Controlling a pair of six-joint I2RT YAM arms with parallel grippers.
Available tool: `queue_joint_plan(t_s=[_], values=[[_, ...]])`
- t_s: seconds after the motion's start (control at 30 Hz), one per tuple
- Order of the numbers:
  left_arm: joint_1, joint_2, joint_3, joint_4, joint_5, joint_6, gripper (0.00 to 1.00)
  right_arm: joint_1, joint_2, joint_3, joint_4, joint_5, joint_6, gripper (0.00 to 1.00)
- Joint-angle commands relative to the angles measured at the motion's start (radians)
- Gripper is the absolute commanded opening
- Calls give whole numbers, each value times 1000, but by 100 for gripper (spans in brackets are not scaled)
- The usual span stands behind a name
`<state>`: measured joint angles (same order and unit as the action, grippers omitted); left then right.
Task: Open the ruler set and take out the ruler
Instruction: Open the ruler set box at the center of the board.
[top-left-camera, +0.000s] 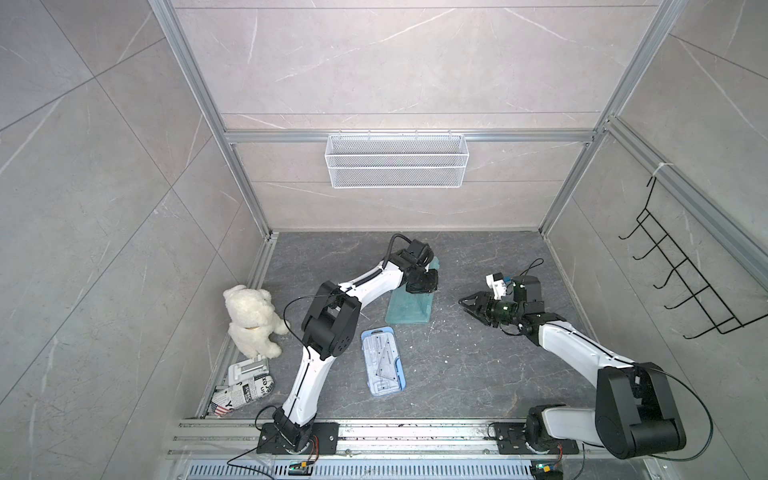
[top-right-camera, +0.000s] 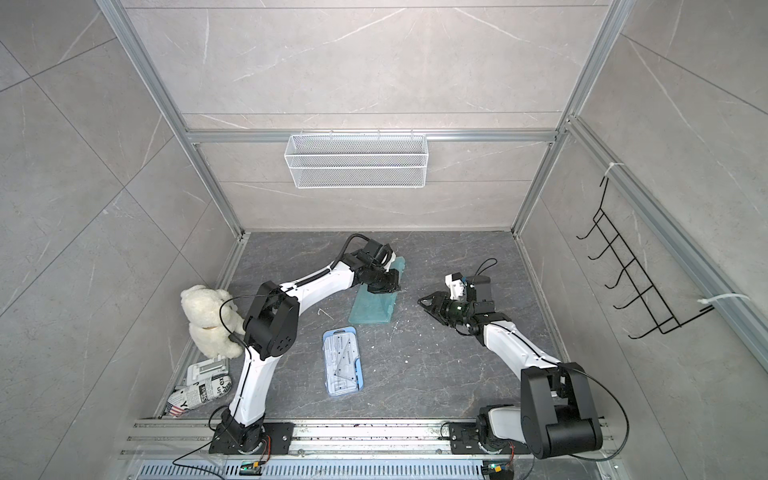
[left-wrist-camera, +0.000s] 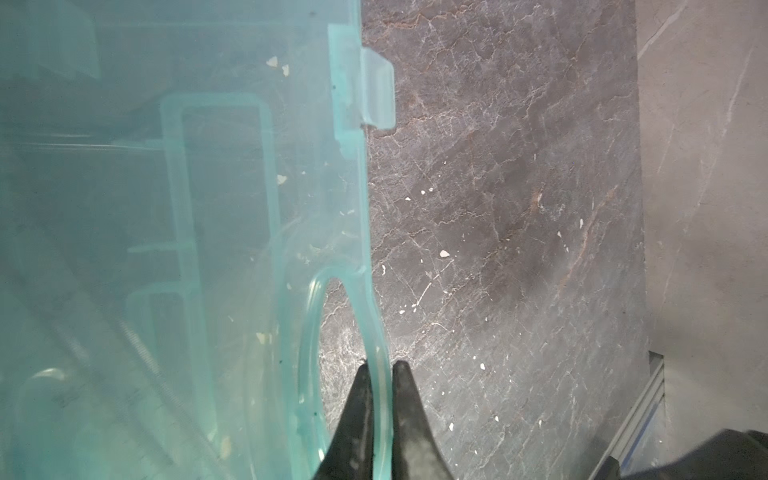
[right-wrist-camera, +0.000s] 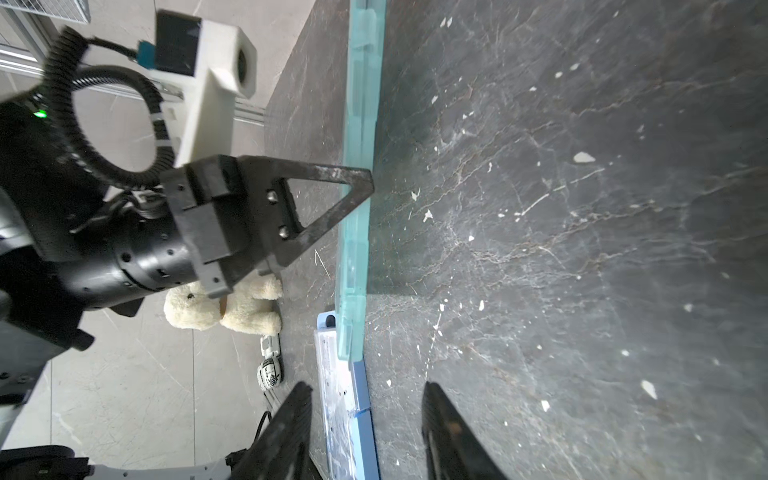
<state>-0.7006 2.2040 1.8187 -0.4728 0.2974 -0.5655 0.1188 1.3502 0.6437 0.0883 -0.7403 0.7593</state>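
Dark stone counter (top-left-camera: 478, 374) carries the blue ruler set (top-left-camera: 382, 361), lying flat near the arm bases with its rulers seemingly inside, so taking one out looks undone. Beyond it the left end effector (left-wrist-camera: 380, 368) is clamped on the handle of an upright teal case (top-left-camera: 409, 309), while the right end effector (right-wrist-camera: 369, 388) hovers empty, jaws apart.

Two robot arms (top-left-camera: 309, 374), one teal case (top-left-camera: 409, 309), one blue ruler case (top-left-camera: 382, 361), one plush bear (top-left-camera: 251, 318), one printed pouch (top-left-camera: 245, 395), one wire basket (top-left-camera: 397, 166), one hook rack (top-left-camera: 690, 266)
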Motion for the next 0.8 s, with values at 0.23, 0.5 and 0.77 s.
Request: queue_joint_plan(t_s=[0.23, 0.5, 0.77], values=[[-2, -64, -2, -3, 67, -37, 0, 123, 157, -25, 307, 18, 103, 45], [-2, -62, -3, 2, 72, -38, 0, 206, 251, 9, 373, 46, 138, 43], [-4, -58, -5, 3, 73, -39, 0, 256, 282, 31, 389, 67, 156, 39]])
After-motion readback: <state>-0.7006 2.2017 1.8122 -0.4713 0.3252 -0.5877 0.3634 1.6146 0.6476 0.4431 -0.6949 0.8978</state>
